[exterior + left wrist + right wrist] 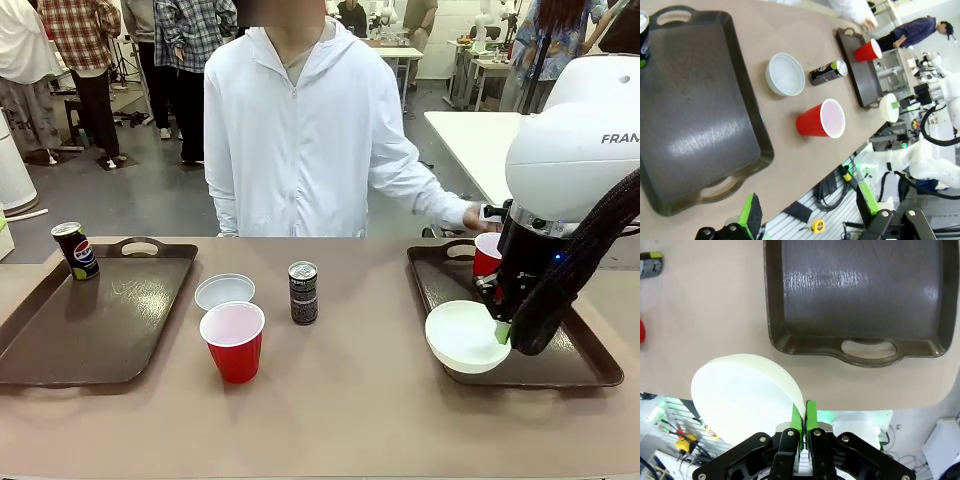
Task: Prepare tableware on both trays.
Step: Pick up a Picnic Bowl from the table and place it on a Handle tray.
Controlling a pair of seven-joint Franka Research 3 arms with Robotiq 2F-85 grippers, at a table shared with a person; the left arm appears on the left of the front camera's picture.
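White bowl (466,336) hangs tilted over the right tray (585,365) at its seven o'clock corner. The right pincer (503,332) is clamped on its rim, looking ready to set it down. At eleven o'clock, a person's hand (478,216) is just by a red cup (487,256). Left pincer (808,204) is apart, back from the left tray (695,115). Second bowl (224,291), second cup (232,341) and can (303,292) wait mid-bench (350,420).
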